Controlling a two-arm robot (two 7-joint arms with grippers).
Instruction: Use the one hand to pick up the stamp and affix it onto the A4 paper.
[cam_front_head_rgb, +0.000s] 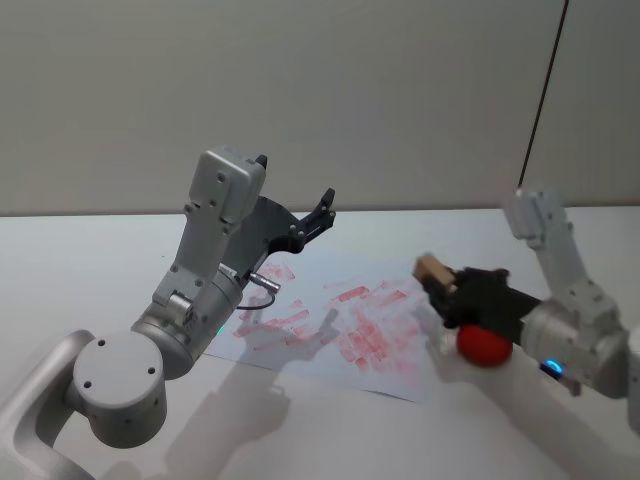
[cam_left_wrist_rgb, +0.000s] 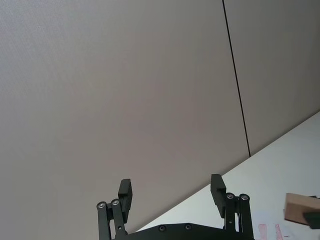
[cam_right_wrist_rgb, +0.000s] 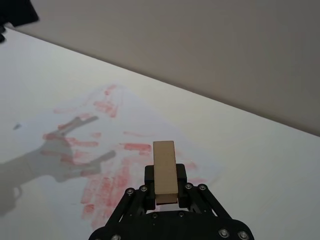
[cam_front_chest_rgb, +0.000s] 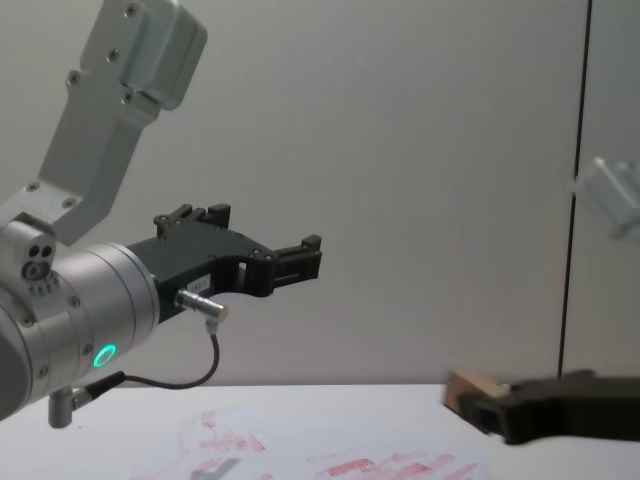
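Right gripper (cam_right_wrist_rgb: 165, 184), pressed together on the wooden stamp (cam_right_wrist_rgb: 164, 167): black fingers clamping the block's rear end from both long sides, most of its length jutting forward past the tips. Hangs in the air over the right-hand edge of the A4 paper (cam_right_wrist_rgb: 145, 125), apparently clear of the sheet, printing face not discernible.

Looks a light, rigid block of plain wood, unlikely to crush or bend. Smooth sides likely to slide or pivot under a push, so better pinched across the flat long sides near the middle, with the inked face left free and kept level on the way down. Wet ink likely to smear under any sideways drag, in line with the blurred red prints across the sheet.

Just below the right wrist, a red rounded object (cam_front_head_rgb: 485, 346), possibly the ink pad, resting on the table beside the sheet.

Over the paper's left side, the left gripper (cam_left_wrist_rgb: 171, 192), raised high on its silver arm, fingers spread wide, holding nothing, aimed at the wall, shadow thrown across the prints.

Underneath, a plain white tabletop (cam_front_head_rgb: 90, 260), matte and flat. Behind, a smooth grey-beige wall (cam_front_head_rgb: 400, 100) crossed by one thin dark vertical line (cam_front_head_rgb: 545, 95).
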